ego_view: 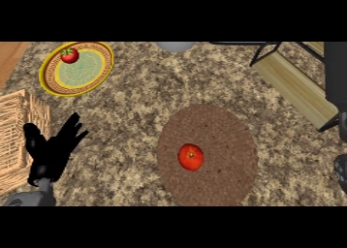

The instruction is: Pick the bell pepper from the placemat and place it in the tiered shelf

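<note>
Nearest you, at the lower left, the left hand rests open, fingers straight and pointing up, holding nothing, just beside a wicker basket on the left edge. Low in the centre, the red bell pepper lies on the round brown placemat, well apart from that hand. A dark grey shape runs along the right edge; you cannot tell whether it belongs to the right arm. Farther up, the wooden tiered shelf sits at the upper right, and a yellow-rimmed plate with a small red fruit sits at the upper left.
</note>
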Motion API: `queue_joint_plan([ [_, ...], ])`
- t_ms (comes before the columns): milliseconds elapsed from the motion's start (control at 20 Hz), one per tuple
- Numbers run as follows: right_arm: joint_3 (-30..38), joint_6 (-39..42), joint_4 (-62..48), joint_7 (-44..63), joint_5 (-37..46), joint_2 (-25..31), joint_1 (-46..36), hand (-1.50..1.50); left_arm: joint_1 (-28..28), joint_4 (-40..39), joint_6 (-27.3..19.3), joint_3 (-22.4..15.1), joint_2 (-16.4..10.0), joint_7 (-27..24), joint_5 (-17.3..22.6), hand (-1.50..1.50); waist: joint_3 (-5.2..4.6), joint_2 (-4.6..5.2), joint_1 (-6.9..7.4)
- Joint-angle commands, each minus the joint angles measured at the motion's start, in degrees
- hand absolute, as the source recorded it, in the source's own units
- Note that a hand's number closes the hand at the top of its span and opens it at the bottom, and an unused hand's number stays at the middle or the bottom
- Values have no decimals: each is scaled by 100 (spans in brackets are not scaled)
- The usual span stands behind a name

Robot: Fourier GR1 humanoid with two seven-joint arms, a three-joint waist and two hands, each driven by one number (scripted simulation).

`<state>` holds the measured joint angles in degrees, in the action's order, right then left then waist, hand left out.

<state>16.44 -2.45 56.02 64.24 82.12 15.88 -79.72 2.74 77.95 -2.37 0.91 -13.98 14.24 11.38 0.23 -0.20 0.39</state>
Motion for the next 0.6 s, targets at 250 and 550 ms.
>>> queue_joint_plan([
  [250, 686, 448, -439, -213, -372, 835, -73, 150, -108, -68, -13, -108, 157, 104, -94, 0, -24, 21, -14],
  [550, 789, 529, -1149, -881, -573, 1265, 95, 150, -214, 124, 59, -80, 44, 122, -155, 0, -23, 34, 37],
])
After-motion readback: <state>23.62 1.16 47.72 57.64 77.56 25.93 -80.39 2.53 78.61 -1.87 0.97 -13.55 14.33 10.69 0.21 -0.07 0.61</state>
